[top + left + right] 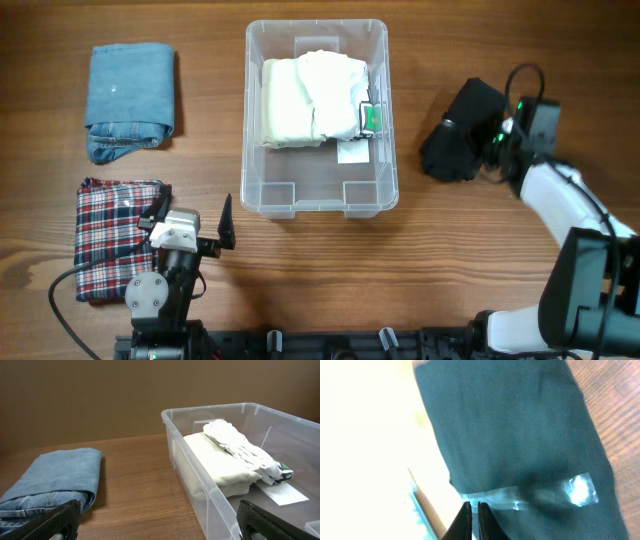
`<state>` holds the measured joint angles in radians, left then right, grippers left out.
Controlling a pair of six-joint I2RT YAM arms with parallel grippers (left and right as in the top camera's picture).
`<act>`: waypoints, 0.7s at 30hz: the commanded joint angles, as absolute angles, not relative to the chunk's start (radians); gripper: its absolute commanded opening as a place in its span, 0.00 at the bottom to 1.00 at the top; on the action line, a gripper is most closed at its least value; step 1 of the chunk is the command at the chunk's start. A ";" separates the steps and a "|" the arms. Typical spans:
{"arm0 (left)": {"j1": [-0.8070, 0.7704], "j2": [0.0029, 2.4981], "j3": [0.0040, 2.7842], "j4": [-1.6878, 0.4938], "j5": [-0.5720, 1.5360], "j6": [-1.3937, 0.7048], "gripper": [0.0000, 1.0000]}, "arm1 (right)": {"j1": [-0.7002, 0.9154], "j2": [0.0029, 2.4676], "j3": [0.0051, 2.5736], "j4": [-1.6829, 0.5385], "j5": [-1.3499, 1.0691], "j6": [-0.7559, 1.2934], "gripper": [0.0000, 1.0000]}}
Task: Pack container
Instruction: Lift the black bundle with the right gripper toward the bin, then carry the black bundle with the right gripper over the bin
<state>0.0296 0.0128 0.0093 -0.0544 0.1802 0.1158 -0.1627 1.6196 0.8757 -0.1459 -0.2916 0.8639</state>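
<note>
My right gripper [474,519] has its jaws pressed together at a dark garment [458,132], which lies just right of the container [316,186]. I cannot tell whether a fold is caught between them. My left gripper [192,214] hangs wide open and empty over the corner of the checked shirt [112,238]. The jeans [130,100] lie beyond it on the table [440,260]. The container sits mid-table with only folded pale clothes [308,100] in its far half. I judge the packing about a quarter done, with three pieces left outside.
</note>
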 commanded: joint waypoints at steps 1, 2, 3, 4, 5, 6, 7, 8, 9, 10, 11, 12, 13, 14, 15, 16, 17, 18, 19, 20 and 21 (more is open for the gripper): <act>0.038 0.003 0.006 -0.060 0.174 0.127 1.00 | -0.165 1.612 1.126 -0.363 -0.314 0.685 0.22; 0.038 0.003 0.006 -0.060 0.174 0.127 1.00 | -0.173 1.609 1.191 -0.454 -0.291 0.641 0.52; 0.038 0.003 0.006 -0.060 0.174 0.127 1.00 | -0.184 1.607 1.258 -0.554 -0.257 0.585 0.70; 0.038 0.003 0.006 -0.060 0.174 0.127 1.00 | -0.196 1.605 1.287 -0.607 -0.243 0.553 0.72; 0.038 0.003 0.006 -0.060 0.174 0.127 1.00 | -0.206 1.605 1.301 -0.640 -0.237 0.534 0.75; 0.038 0.003 0.006 -0.060 0.174 0.127 1.00 | -0.226 1.605 1.311 -0.688 -0.237 0.497 0.80; 0.038 0.003 0.006 -0.060 0.174 0.127 1.00 | -0.249 1.606 1.311 -0.737 -0.236 0.458 0.81; 0.038 0.003 0.006 -0.060 0.174 0.127 1.00 | -0.272 1.613 1.308 -0.779 -0.237 0.403 0.85; 0.038 0.003 0.006 -0.060 0.174 0.127 1.00 | -0.292 1.615 1.300 -0.806 -0.237 0.368 0.89; 0.038 0.003 0.006 -0.060 0.174 0.127 1.00 | -0.308 1.620 1.291 -0.821 -0.237 0.343 0.94; 0.038 0.003 0.006 -0.060 0.174 0.127 1.00 | -0.336 1.622 1.270 -0.839 -0.248 0.310 0.96; 0.038 0.003 0.006 -0.060 0.174 0.127 1.00 | -0.355 1.625 1.249 -0.841 -0.268 0.288 0.96; 0.038 0.003 0.006 -0.060 0.174 0.127 1.00 | -0.383 1.628 1.217 -0.834 -0.314 0.272 0.96; 0.038 0.003 0.006 -0.060 0.174 0.127 1.00 | -0.406 1.631 1.181 -0.802 -0.392 0.233 0.96; 0.038 0.003 0.006 -0.060 0.174 0.127 1.00 | -0.429 1.631 1.142 -0.758 -0.494 0.178 0.96; 0.038 0.003 0.006 -0.060 0.174 0.127 1.00 | -0.440 1.631 1.117 -0.728 -0.555 0.160 0.96; 0.038 0.003 0.006 -0.060 0.174 0.127 1.00 | -0.446 1.631 1.097 -0.700 -0.604 0.148 0.95; 0.038 0.003 0.006 -0.060 0.174 0.127 1.00 | -0.447 1.632 1.077 -0.669 -0.640 0.133 0.94; 0.038 0.003 0.006 -0.060 0.174 0.127 1.00 | -0.443 1.633 1.067 -0.652 -0.646 0.132 0.91; 0.038 0.003 0.006 -0.060 0.174 0.127 1.00 | -0.442 1.633 1.059 -0.637 -0.646 0.134 0.89; 0.038 0.003 0.006 -0.060 0.174 0.127 1.00 | -0.439 1.635 1.053 -0.626 -0.646 0.133 0.88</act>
<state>0.0292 0.0128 0.0093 -0.0540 0.1802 0.1158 -0.4465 1.6199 1.0748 -0.6544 -0.5320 0.1944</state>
